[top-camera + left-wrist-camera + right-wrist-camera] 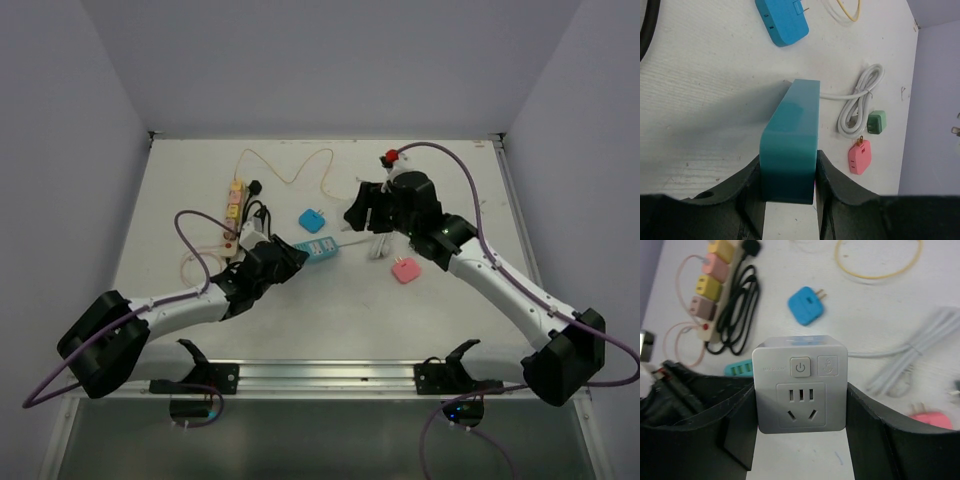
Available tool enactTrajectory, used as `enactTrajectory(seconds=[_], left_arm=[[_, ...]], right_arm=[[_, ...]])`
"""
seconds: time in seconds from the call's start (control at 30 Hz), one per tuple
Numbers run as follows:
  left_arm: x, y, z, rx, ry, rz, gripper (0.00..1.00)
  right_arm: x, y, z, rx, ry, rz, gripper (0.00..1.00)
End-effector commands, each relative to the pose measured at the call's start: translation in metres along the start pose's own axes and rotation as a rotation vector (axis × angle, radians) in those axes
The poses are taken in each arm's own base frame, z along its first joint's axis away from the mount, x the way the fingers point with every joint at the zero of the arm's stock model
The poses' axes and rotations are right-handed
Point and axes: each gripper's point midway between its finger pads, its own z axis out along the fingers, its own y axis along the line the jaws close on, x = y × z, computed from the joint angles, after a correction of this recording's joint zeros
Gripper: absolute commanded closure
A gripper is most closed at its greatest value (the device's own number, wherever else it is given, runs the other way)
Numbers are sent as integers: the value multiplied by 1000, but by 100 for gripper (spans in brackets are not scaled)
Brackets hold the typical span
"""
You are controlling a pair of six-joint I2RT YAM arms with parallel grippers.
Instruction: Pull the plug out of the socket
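The left tool (pixel 789 175) is pinching one end of the teal strip (pixel 792 130), which is lying on the bench (pixel 190 180). The right tool (pixel 800 407) is squeezing the white cube (pixel 800 385) by its sides, apart from the teal strip. A blue plug (pixel 805 305) is lying nearby. A white cord (pixel 857 102), a green plug (pixel 876 122) and a pink plug (pixel 860 156) are lying past the strip's far end.

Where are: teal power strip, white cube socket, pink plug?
teal power strip (pixel 792 131), left wrist view, top face.
white cube socket (pixel 801 392), right wrist view, front face.
pink plug (pixel 860 158), left wrist view, body.
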Motion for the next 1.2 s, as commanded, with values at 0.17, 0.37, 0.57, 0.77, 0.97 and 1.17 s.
enactTrajectory(seconds=[0.17, 0.37, 0.57, 0.77, 0.97, 1.17], left_arm=[[23, 99, -14, -225, 64, 127, 100], [37, 95, -10, -164, 109, 89, 100], [53, 91, -5, -102, 159, 40, 100], [68, 86, 9, -70, 209, 23, 94], [73, 63, 34, -27, 223, 2, 84], [82, 32, 60, 14, 246, 28, 53]], right_arm=[[25, -145, -47, 432, -10, 68, 100], [58, -214, -62, 599, 18, 186, 100], [75, -235, -44, 538, 6, 325, 100], [90, -252, -33, 486, -2, 456, 94], [99, -257, -36, 491, 17, 482, 47], [90, -255, -47, 511, 21, 436, 8]])
